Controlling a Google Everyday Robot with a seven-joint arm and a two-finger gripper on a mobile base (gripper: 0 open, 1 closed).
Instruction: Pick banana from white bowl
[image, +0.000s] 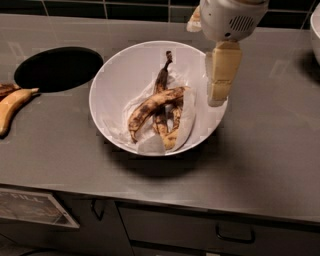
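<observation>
Nearest, at 6 o'clock in view: cabinet front under the counter, with a dark drawer handle (235, 234) at 5 o'clock and a tilted label plate (30, 207) at 7 o'clock; text unreadable.

Above that is the grey metal counter (260, 150). The white bowl (112, 80) sits on it near view centre and throws a shadow toward 5 o'clock.

Inside the bowl, the banana (152, 104) is plump, dull yellow with brown blotches. It lies across the middle from 7 o'clock up to 2 o'clock, on top of the pile. Under or beside it are thinner dark bananas (161, 80), with a long black stem pointing to 12 o'clock. Another spotted piece (172, 127) lies toward 5 o'clock. White paper-like scraps (150, 145) lie under the fruit.

My gripper (217, 97) hangs over the bowl's rim at 3 o'clock, pointing down, with its tip just beside the banana's 2 o'clock end and a gap between them. It grasps nothing. It is released. My white wrist housing (232, 17) is above it at 1 o'clock.

At 9 o'clock of the bowl, an orange-yellow banana (12, 104) lies on the counter at the view's edge, with a darker one (7, 89) touching it. A round black hole (57, 67) in the counter is at 10 o'clock.

Farthest: part of another white dish (315, 27) at 2 o'clock, and dark wall tiles (100, 9) along 12 o'clock.
</observation>
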